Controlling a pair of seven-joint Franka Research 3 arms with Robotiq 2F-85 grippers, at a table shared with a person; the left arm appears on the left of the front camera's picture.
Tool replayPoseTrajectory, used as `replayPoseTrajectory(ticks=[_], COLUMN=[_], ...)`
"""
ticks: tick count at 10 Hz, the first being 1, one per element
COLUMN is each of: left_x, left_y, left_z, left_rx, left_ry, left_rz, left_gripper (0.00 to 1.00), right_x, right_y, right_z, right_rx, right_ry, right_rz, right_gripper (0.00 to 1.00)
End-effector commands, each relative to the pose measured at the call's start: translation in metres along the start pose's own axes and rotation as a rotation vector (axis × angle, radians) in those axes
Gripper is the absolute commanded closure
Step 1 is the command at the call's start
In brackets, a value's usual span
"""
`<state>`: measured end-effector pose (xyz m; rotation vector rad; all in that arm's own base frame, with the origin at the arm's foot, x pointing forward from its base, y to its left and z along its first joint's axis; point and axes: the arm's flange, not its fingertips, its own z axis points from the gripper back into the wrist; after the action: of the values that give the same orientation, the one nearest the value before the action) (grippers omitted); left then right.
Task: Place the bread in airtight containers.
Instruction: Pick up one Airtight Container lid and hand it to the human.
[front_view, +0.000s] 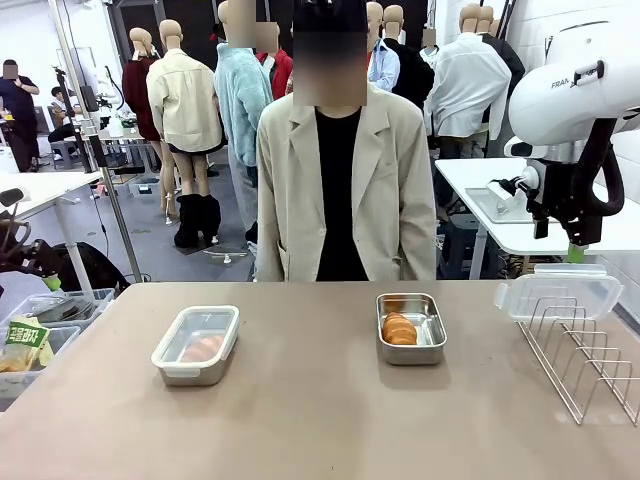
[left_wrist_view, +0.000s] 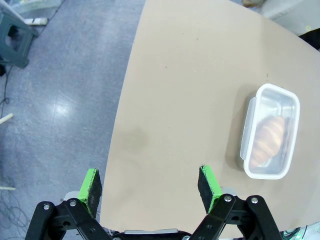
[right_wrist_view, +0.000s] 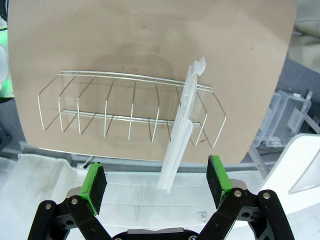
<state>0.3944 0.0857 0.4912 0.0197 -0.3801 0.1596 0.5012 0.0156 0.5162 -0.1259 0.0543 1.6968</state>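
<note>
Left wrist view, and the left gripper (left_wrist_view: 150, 187) hangs with its green pads (left_wrist_view: 91, 186) spread wide, nothing between them; below lies the tan table (left_wrist_view: 190, 75), with grey floor off its edge; out to the side sits the lidded container (left_wrist_view: 270, 131), a croissant roll (left_wrist_view: 267, 141) showing golden through its clear lid.

Over in the right wrist view, the right gripper (right_wrist_view: 157, 180) is just as wide apart, fingers (right_wrist_view: 218, 175) empty; straight between them, farther off, a loose clear lid (right_wrist_view: 181, 135) stands on edge in a slot of the wire rack (right_wrist_view: 120, 112), tilted, its white rim catching the light; the rack rests on the table near its edge.

From the front, the lidded steel box sits left of centre (front_view: 196, 345), a roll dimly orange inside; to its right, well apart, the open steel container (front_view: 411, 328) holds the second croissant roll (front_view: 399, 329), uncovered; the rack (front_view: 583, 350) stands at the table's right end with the lid (front_view: 557, 291) propped at its far end; a person in a beige jacket (front_view: 345, 190) stands behind the far edge; the white right arm (front_view: 575, 100) hangs high at right.
</note>
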Motion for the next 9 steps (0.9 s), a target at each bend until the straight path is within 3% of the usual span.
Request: replayPoseTrajectory(ticks=[1,9], left_x=[0.0002,0.0002], left_y=[0.0006,0.0006], left_z=[0.0012,0.0012], left_rx=[0.0,0.0], left_ry=[0.003,0.003], left_rz=[0.002,0.002], left_gripper=[0.0,0.0], right_x=[-0.001,-0.001], right_y=[0.0018,0.0018], right_z=[0.0024,0.0024], right_rx=[0.008,0.008], right_ry=[-0.006,-0.006], right_rz=[0.011,0.011], right_gripper=[0.0,0.0])
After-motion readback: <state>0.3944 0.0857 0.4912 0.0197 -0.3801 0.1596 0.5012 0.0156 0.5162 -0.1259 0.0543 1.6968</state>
